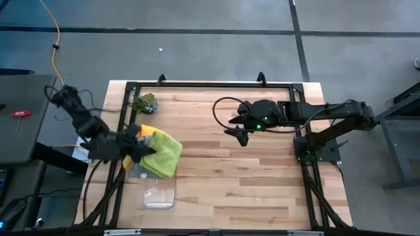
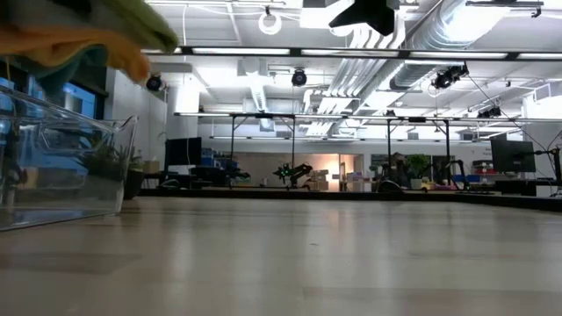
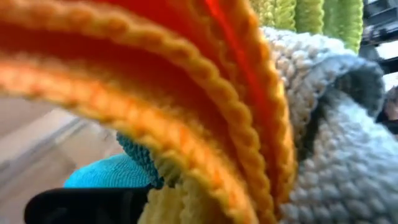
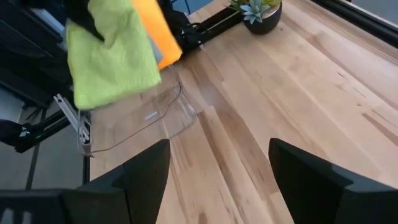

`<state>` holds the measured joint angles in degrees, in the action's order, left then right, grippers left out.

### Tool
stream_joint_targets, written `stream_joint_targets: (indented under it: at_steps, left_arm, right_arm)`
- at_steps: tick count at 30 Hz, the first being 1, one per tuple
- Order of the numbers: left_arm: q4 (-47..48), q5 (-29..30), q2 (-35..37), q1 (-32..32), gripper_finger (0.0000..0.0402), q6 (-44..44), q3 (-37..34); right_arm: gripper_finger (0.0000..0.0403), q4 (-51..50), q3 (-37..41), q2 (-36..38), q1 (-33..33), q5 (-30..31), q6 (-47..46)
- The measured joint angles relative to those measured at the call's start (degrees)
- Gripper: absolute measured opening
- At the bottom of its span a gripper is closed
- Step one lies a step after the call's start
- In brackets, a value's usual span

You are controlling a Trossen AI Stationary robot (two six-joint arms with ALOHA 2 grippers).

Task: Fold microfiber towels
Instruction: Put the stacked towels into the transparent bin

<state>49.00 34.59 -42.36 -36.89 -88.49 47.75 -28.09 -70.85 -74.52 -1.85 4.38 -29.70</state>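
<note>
A bunch of microfiber towels hangs over the table's left edge, lime green on top with orange at its far side. My left gripper is shut on it. Close up in the left wrist view I see orange, grey, lime, teal and yellow layers. The right wrist view shows the lime towel and the orange towel hanging above the clear bin. My right gripper stays open above the middle of the table, its fingers holding nothing. My left gripper holds several towel layers bunched together at the bundle's left side, with one dark finger showing below the cloth. It reaches in from the table's left. The bundle hangs slack, clear of the table, above the bin.
A clear plastic bin stands at the table's near left, below the towels; it also shows as bin and bin. A small spiky plant in a pot stands at the far left. Bare wood lies between the arms.
</note>
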Motion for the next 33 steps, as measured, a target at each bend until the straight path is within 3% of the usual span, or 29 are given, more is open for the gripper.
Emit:
stream_joint_targets:
  at_steps: [7, 13, 23, 33]
  left_arm:
    - [8.7, 6.2, -8.3, -12.8, 0.0038, -20.4, 0.0]
    - [11.6, 10.0, -16.6, -19.5, 0.0038, -37.0, 0.0]
    - [4.9, 9.6, -25.7, -16.2, 0.0038, -37.5, 0.0]
    - [3.8, 3.1, -32.7, -13.4, 0.0038, -37.3, 0.0]
  right_arm:
    - [0.0265, 0.0, 0.0, 0.0, 0.0, 0.0, -1.5]
    - [0.0265, 0.0, 0.0, 0.0, 0.0, 0.2, -3.3]
    - [0.0265, 0.0, 0.0, 0.0, 0.0, 2.7, -5.0]
    - [0.0265, 0.0, 0.0, 0.0, 0.0, 2.7, -5.9]
